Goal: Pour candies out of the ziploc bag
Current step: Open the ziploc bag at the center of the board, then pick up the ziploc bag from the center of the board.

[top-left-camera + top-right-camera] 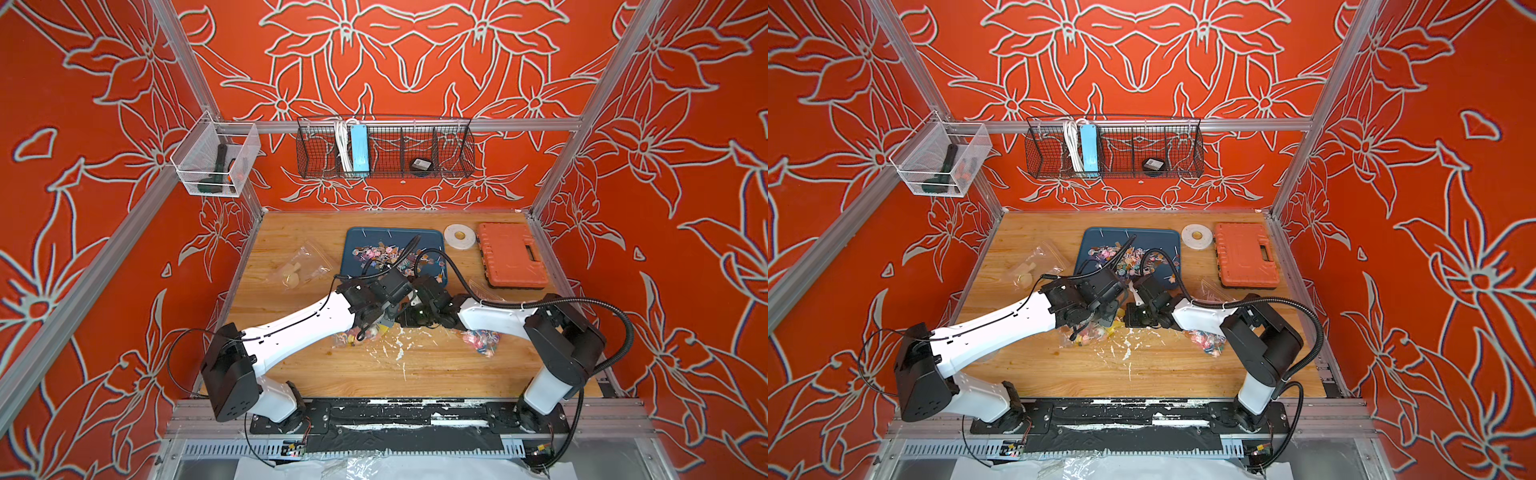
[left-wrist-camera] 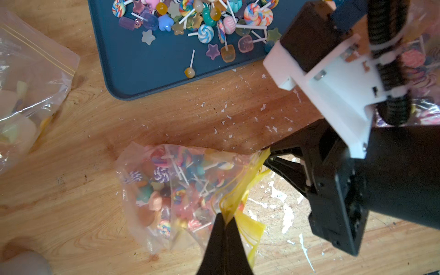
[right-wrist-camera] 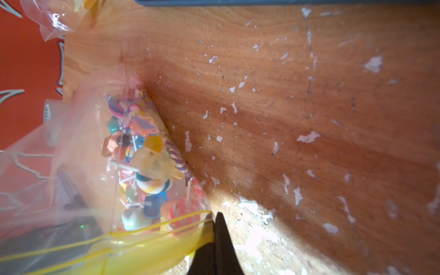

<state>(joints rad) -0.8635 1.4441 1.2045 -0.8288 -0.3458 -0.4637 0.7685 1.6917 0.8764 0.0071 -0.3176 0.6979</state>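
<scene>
On the bench (image 2: 71,147), the ziploc bag (image 2: 142,226) is held by its mouth from two sides.
In both top views the left arm (image 1: 307,318) and right arm (image 1: 486,313) meet at lower centre above the bag (image 1: 1086,336), just below the blue tray (image 1: 361,237) strewn with loose lollipops (image 1: 388,254); a second candy bag (image 1: 482,345) lies under the right arm. In the left wrist view the left fingers (image 2: 221,245), pressed together at bottom centre, clamp the yellow zip strip (image 2: 240,190), the right fingers (image 2: 288,167) at right centre nip its other end, and the candies (image 2: 171,183) fill the bag at lower centre. In the right wrist view the right fingers (image 3: 221,247) at bottom centre close on the strip's corner, candies (image 3: 145,154) packed at left.
</scene>
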